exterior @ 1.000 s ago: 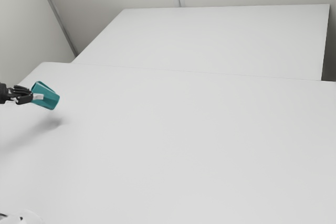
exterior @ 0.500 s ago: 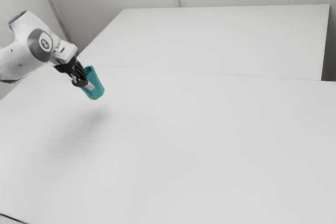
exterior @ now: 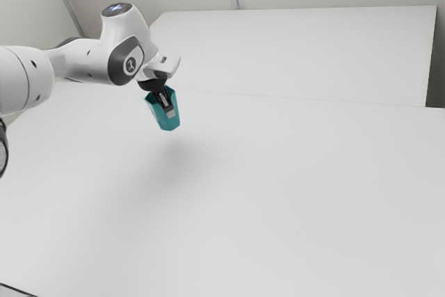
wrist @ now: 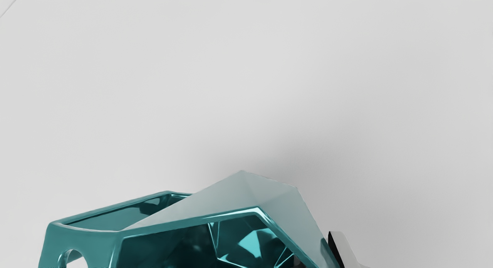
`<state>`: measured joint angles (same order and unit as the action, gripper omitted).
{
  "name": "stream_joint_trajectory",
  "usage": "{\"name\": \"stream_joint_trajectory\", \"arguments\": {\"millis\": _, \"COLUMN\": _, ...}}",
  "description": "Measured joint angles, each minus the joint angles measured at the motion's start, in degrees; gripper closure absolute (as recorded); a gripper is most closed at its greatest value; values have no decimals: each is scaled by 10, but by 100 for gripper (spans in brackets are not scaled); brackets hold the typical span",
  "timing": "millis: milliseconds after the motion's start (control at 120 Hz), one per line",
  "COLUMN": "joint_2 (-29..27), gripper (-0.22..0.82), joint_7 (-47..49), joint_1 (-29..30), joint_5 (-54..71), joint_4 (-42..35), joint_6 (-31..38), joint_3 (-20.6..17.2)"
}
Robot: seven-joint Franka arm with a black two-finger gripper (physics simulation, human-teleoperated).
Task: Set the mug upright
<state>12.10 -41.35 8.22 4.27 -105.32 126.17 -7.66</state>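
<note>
Aloft, pincer (exterior: 169, 111) clamped on teal mug (exterior: 167, 124), table (exterior: 292, 186) below, arm emblem (exterior: 130, 65) apparently too small to read

Free room: wide stretch of air over surface (exterior: 313, 193), toward exterior view's right; also a gap under raised mug (exterior: 165, 122). Obstacles: arm (exterior: 89, 62) blocks exterior view's left; mug around the hand's (exterior: 170, 113) fingertips, handle (wrist: 50, 245) jutting out sideways.
</note>
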Motion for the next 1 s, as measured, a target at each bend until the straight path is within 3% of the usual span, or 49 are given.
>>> {"name": "stream_joint_trajectory", "arguments": {"millis": 517, "joint_2": -31, "gripper": 79, "joint_7": 286, "joint_1": -28, "joint_5": 1, "joint_4": -59, "joint_6": -32, "joint_3": -60}}
{"name": "stream_joint_trajectory", "arguments": {"millis": 1000, "joint_2": -85, "gripper": 79, "joint_7": 461, "joint_1": -27, "joint_5": -41, "joint_4": -155, "joint_6": -49, "joint_3": -89}}
